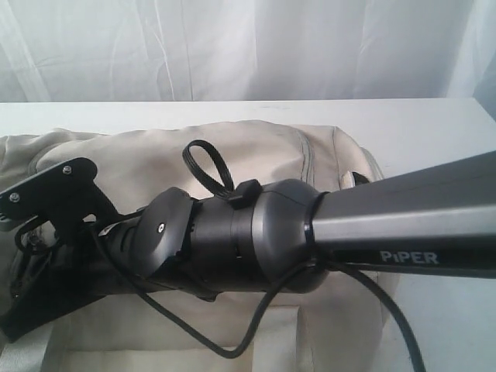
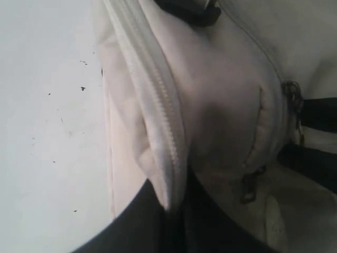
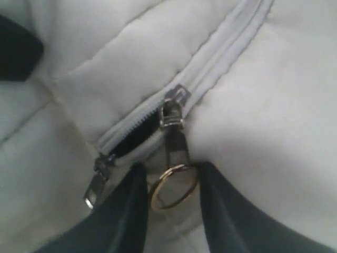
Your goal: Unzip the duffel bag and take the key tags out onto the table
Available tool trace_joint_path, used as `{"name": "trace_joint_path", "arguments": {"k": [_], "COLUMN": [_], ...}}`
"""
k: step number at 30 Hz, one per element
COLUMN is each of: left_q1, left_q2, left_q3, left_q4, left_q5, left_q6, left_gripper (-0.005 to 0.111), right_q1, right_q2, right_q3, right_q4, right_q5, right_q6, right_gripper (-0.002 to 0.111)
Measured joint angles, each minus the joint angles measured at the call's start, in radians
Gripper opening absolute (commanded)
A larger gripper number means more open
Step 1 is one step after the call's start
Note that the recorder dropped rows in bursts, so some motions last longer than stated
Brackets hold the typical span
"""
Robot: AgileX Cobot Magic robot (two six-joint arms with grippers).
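The cream duffel bag (image 1: 256,155) lies on the white table (image 1: 434,124). My right arm (image 1: 271,232) reaches across the bag toward its left end. In the right wrist view the zip shows a short dark gap (image 3: 134,137) between two silver sliders. A gold ring (image 3: 174,187) hangs from the nearer zip pull (image 3: 171,118). My right gripper (image 3: 176,211) stands open, a dark finger close on each side of that ring. My left gripper (image 2: 176,211) is shut on the bag's zip band (image 2: 163,116) at the bag's end. The key tags are hidden.
A white curtain (image 1: 232,46) hangs behind the table. Bare tabletop (image 2: 47,105) lies beside the bag's end. My right gripper's black fingers and a small metal pull (image 2: 247,187) are at the bag's side. A black cable (image 1: 248,341) loops under the right arm.
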Motion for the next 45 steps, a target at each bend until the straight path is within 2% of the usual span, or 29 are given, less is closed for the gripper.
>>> {"name": "trace_joint_path", "arguments": {"k": [6, 10, 17, 34, 45], "left_q1": [0.0, 0.0, 0.0, 0.0, 0.0], "left_q2": [0.0, 0.0, 0.0, 0.0, 0.0], "left_q3": [0.0, 0.0, 0.0, 0.0, 0.0], "left_q4": [0.004, 0.007, 0.011, 0.013, 0.013], "left_q5": [0.0, 0.0, 0.0, 0.002, 0.037], "left_q6": [0.0, 0.0, 0.0, 0.0, -0.002], "left_gripper": [0.0, 0.0, 0.0, 0.0, 0.0], "right_q1": [0.0, 0.0, 0.0, 0.006, -0.023], "right_q2": [0.0, 0.0, -0.034, -0.09, -0.03], "right_q3": [0.0, 0.0, 0.0, -0.005, -0.129], "right_q4": [0.0, 0.0, 0.0, -0.021, -0.029], "right_q5": [0.008, 0.008, -0.011, -0.201, -0.226], "right_q6": [-0.033, -0.063, -0.086, -0.185, -0.221], "right_gripper": [0.006, 0.0, 0.0, 0.0, 0.0]}}
